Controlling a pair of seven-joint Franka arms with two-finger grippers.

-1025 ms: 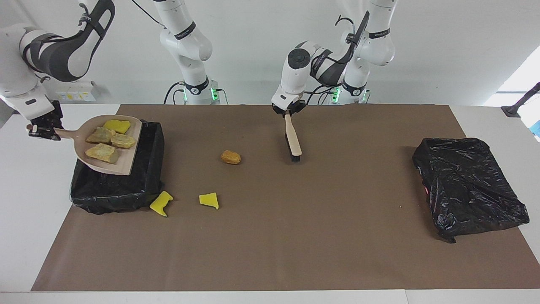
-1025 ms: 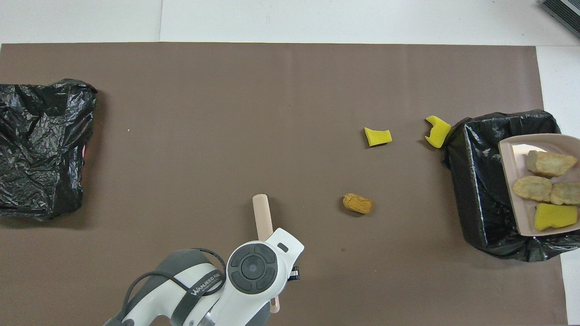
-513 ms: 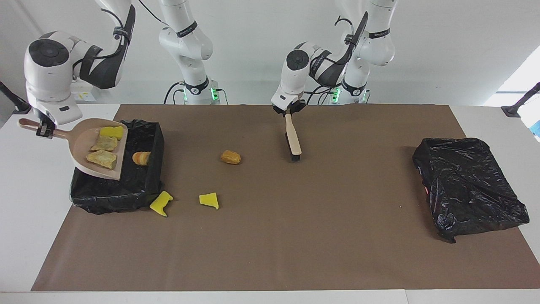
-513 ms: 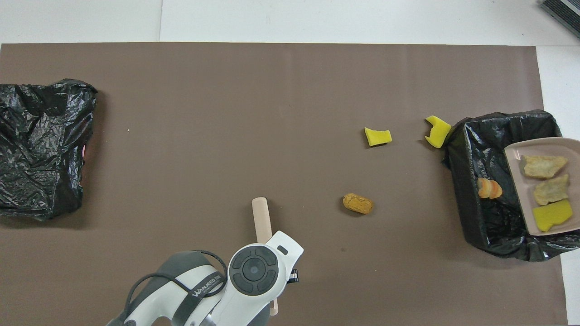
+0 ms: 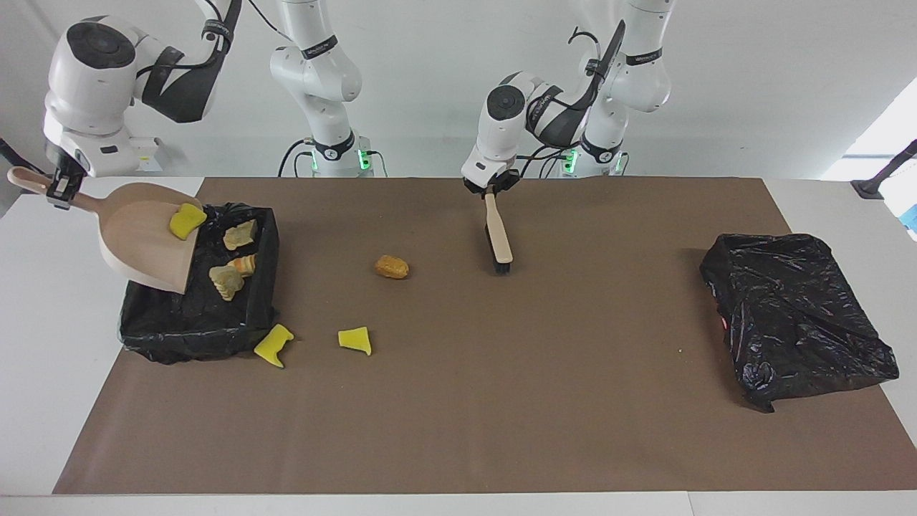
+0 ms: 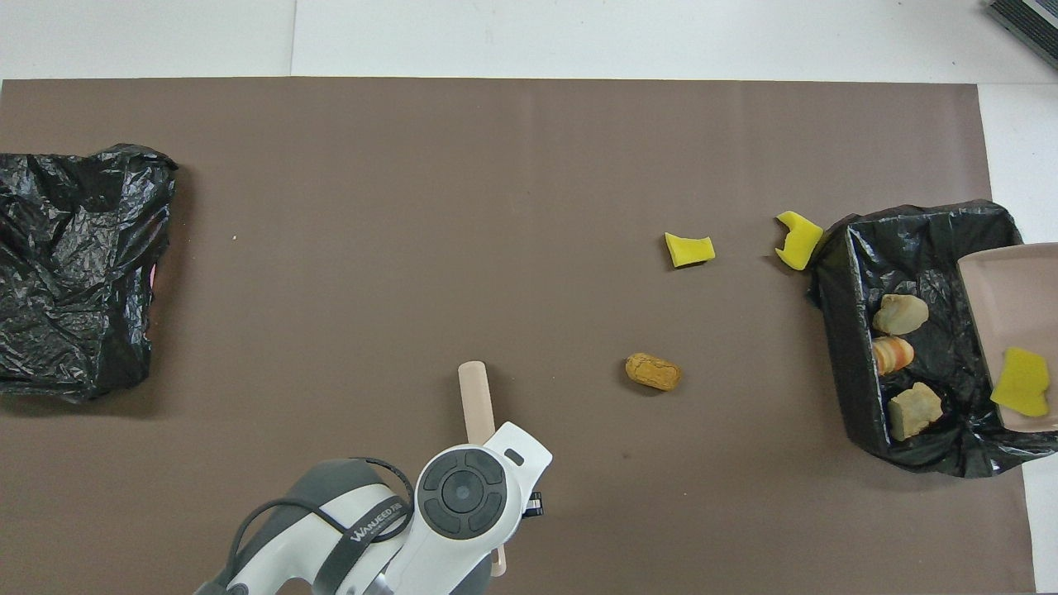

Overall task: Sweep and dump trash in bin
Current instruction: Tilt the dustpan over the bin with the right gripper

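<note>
Right tool (image 5: pixel 59 192): clamped on the handle of the beige dustpan (image 5: pixel 143 236), which tilts steeply over the black-lined bin (image 5: pixel 193 326).
Left tool (image 5: pixel 491 185): gripping the brush (image 5: pixel 497 236), bristles on the worktop (image 5: pixel 501 401).
Trash in dustpan: one yellow sponge piece (image 5: pixel 187 220) at the lip, below the right tool.
Trash in bin: three, two tan foam chunks (image 5: pixel 227 281) and one striped orange lump (image 5: pixel 246 265).
Trash on worktop: three, a brown lump (image 5: pixel 392 267) beside the brush, and two yellow scraps (image 5: pixel 355 340), one touching the bin.
Crumpled black bag (image 5: pixel 795 315): one, at the left arm's end.
</note>
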